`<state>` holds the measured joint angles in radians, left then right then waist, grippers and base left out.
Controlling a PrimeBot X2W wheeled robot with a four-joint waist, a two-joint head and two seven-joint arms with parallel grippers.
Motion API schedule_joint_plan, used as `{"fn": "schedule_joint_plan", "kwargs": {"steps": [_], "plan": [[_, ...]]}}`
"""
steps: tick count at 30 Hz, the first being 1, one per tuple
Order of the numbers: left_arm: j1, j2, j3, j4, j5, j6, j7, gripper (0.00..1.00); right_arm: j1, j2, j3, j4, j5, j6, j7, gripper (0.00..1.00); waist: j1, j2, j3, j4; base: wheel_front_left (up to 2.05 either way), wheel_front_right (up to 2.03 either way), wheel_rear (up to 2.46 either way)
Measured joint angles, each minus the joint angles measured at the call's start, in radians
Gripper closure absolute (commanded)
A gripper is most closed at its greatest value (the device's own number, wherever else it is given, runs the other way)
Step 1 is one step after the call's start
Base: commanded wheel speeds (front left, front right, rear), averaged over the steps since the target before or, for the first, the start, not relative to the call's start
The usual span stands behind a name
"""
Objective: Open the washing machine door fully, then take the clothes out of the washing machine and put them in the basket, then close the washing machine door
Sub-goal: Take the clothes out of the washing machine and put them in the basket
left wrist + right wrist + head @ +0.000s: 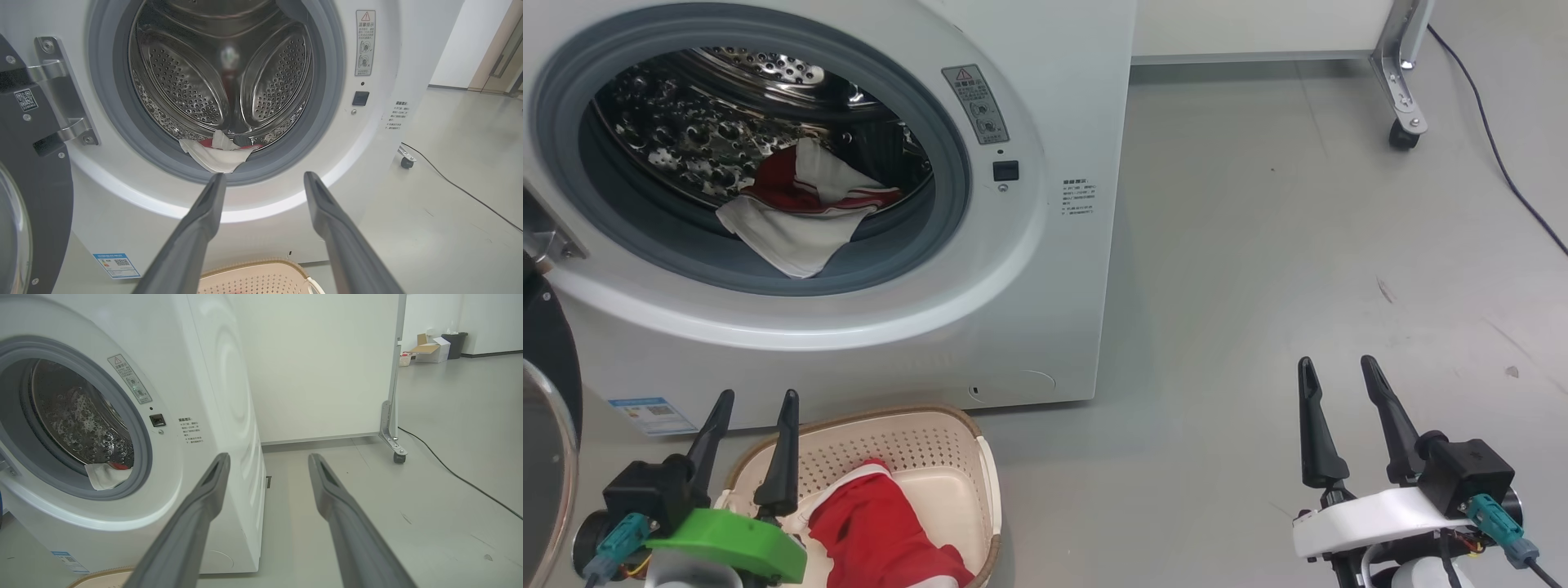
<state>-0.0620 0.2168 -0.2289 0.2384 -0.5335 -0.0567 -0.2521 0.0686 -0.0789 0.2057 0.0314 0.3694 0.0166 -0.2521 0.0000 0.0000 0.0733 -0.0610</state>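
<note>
The grey floor (pixel 1258 269) holds the white washing machine (pixel 1062 318) at ten o'clock, the basket (pixel 931 447) at seven, a little wheel (pixel 1401 135) at one, a black cable (pixel 1491 140) beside it.

The washing machine (pixel 1045 269) has a smooth white casing with a soft gloss. Inside its opening, the drum (pixel 686 122) is perforated steel, mirror-bright, ringed by a matt grey rubber seal (pixel 952 192). The clothes (pixel 796 220) at the drum's mouth are soft, creased red and white cloth. Left of the machine, the washing machine door (pixel 551 351) shows a glossy black rim and clear glass, hung on a bare metal hinge (pixel 69 98). In front of the machine, the basket (pixel 915 445) is cream perforated plastic with a brown woven-look rim, holding a red cloth garment (pixel 874 523). The floor (pixel 1298 245) to the right of the machine is smooth grey with a faint sheen.
</note>
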Motion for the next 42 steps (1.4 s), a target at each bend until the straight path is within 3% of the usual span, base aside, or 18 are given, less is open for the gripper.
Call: {"fn": "schedule_joint_plan", "kwargs": {"steps": [9,19,25,35,42], "plan": [[0.000,0.031,0.001,-0.023,0.015,-0.002,0.000,0.00,0.000,0.008,0.026,-0.013,0.000,0.000,0.000,0.00,0.0000,0.0000,0.050,-0.027,0.00,0.00,0.00],[-0.028,0.124,0.017,-0.054,0.039,-0.010,0.040,0.00,-0.005,0.023,0.081,-0.031,-0.003,0.000,0.000,0.00,0.0000,0.0000,0.151,-0.078,0.00,0.00,0.00],[-0.114,0.213,0.059,-0.060,0.065,-0.009,0.110,0.00,-0.040,0.030,0.114,-0.046,-0.003,0.000,0.000,0.00,0.0000,0.0000,0.223,-0.123,0.00,0.00,0.00],[-0.241,0.305,0.103,-0.028,0.072,-0.001,0.232,0.00,-0.087,0.034,0.175,-0.051,0.000,0.003,0.000,0.00,0.0000,0.0000,0.313,-0.222,0.00,0.00,0.00],[-0.360,0.357,0.108,0.013,0.068,-0.002,0.327,0.00,-0.115,0.034,0.201,-0.073,0.069,-0.012,0.000,0.00,0.0000,0.0000,0.370,-0.302,0.00,0.00,0.00]]}}
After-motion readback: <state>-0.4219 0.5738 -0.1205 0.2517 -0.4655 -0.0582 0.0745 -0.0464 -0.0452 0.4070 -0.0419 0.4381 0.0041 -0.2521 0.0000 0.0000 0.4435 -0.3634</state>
